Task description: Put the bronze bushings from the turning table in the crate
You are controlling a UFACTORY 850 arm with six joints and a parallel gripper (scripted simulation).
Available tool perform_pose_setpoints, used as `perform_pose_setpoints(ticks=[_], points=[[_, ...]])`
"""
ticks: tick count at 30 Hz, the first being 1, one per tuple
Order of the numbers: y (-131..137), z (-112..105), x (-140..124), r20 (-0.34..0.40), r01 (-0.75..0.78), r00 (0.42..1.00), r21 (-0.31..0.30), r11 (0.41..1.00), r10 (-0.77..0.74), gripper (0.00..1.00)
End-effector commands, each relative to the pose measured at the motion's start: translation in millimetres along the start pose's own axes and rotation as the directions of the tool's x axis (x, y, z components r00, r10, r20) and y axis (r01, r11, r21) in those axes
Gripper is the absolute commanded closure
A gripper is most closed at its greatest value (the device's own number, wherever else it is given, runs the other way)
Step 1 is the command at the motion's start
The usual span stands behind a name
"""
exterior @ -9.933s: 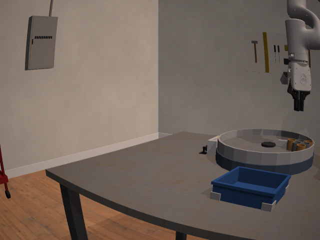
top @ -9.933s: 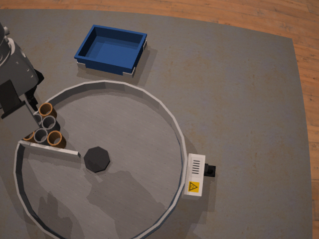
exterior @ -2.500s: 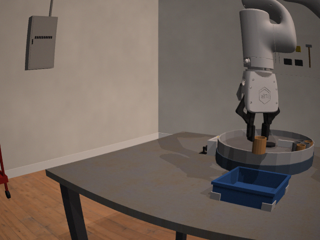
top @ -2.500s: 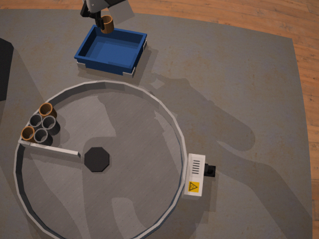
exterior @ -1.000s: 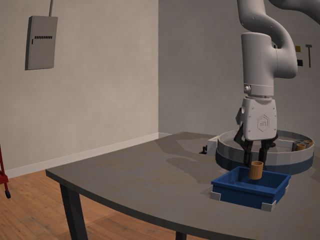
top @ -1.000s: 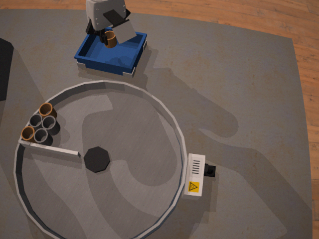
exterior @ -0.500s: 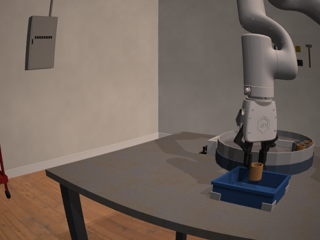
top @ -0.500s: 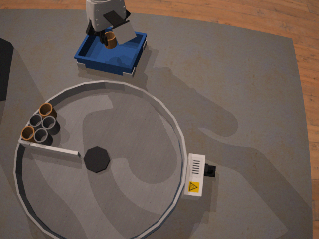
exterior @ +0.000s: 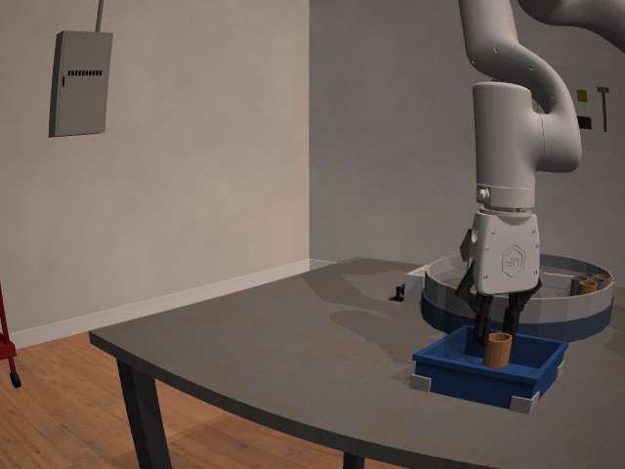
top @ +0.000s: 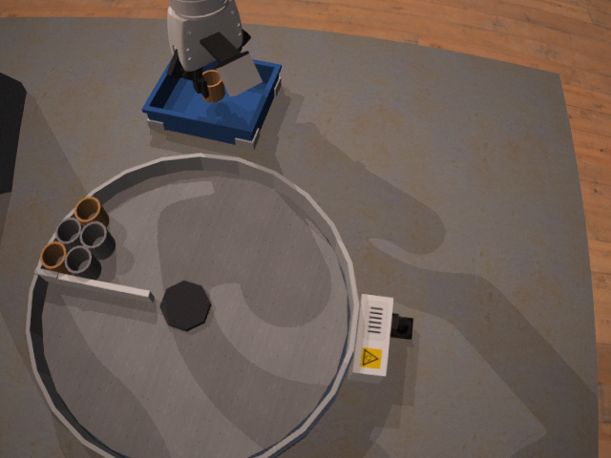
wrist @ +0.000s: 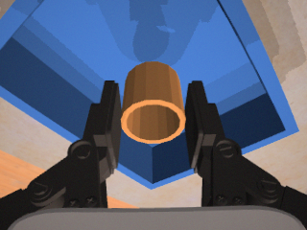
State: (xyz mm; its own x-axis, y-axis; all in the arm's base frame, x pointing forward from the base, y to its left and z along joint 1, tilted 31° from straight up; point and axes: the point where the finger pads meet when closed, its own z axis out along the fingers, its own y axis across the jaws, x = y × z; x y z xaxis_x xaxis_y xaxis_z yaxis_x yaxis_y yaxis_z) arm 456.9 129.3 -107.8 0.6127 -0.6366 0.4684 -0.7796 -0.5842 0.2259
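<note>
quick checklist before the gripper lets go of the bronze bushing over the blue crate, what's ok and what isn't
1. Grip on the bronze cylindrical bushing: ok, the black two-finger gripper is shut on it, one finger on each side.
2. Bushing over the blue plastic crate: ok, in the exterior view it hangs inside the walls.
3. Bushing upright: ok, its open end faces up in the wrist view.
4. Bushing resting on the crate floor: cannot tell, the near wall hides its base.
5. Landing spot in the crate: ok, no other part shows under it.
6. Work left on the round grey turning table: not ok, two bronze bushings stand there with three steel ones.
</note>
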Motion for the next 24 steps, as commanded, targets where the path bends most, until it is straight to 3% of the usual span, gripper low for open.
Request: perform_pose_setpoints(ticks=[1, 24], points=[[-1, 1, 0, 0.0, -0.001, 1.0, 0.002, 1.0, 0.001, 1.0], [-1, 16, 0, 0.0, -0.001, 1.0, 0.002, 1.0, 0.001, 1.0]])
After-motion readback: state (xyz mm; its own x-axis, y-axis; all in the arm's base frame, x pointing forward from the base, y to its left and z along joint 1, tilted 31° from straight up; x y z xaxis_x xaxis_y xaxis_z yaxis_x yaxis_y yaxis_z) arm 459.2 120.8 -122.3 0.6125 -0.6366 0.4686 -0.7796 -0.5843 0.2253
